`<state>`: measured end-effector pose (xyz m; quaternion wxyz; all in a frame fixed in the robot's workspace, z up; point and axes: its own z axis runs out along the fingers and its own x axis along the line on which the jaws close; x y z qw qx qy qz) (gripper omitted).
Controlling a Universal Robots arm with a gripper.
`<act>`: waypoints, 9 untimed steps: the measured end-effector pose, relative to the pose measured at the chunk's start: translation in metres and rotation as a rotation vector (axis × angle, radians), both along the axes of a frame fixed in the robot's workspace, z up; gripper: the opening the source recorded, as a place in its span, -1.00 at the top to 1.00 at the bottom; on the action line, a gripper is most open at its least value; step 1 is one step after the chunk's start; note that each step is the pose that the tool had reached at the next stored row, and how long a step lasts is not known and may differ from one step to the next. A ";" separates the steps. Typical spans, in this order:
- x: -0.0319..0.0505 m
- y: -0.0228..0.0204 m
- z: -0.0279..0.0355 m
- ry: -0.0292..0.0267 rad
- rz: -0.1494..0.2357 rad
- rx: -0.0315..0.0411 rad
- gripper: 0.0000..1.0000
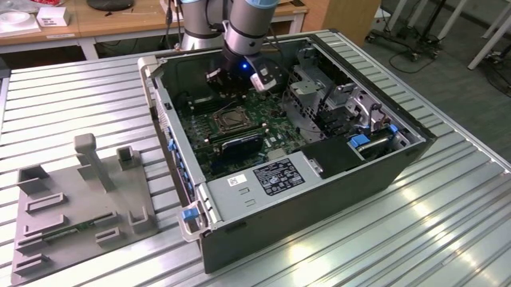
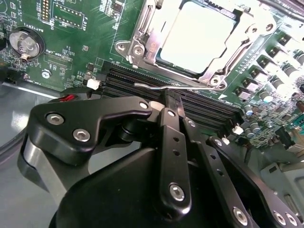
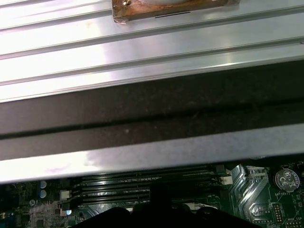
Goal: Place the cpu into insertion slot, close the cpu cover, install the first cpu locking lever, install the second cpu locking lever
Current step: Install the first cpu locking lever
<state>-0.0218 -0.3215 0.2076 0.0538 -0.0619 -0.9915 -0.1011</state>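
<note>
Reaching into the open computer case [image 1: 319,197], I hold my gripper [image 1: 231,89] low over the green motherboard [image 1: 270,112], just beside the insertion slot [image 1: 231,121]. The second wrist view gives what the exterior view cannot: my fingers [image 2: 170,142] are pressed together, their tip meeting the thin locking lever [image 2: 152,86]. The lever is a silvery wire lying along the socket's edge, next to the black memory slots [image 2: 209,111]; whether I actually grip it, I cannot tell. The cpu [image 2: 197,35] sits in the socket, with the cpu cover [image 2: 143,28] lying flat around it. Both wrist views catch a coin battery [image 2: 26,42]. The first wrist view looks out past the dark case wall to the ribbed aluminium table [image 3: 142,47]. On that table, at the exterior view's left, lies a grey fixture tray [image 1: 80,209]. Behind it are wooden desks [image 1: 119,21] and a grey floor [image 1: 447,78].
</note>
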 end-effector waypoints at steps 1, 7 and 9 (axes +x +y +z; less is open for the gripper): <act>0.0003 0.0000 -0.0002 0.0000 0.000 0.0001 0.79; 0.0011 0.0000 -0.0012 0.0001 0.000 -0.0002 0.79; 0.0011 0.0000 -0.0013 0.0000 0.000 0.0000 0.79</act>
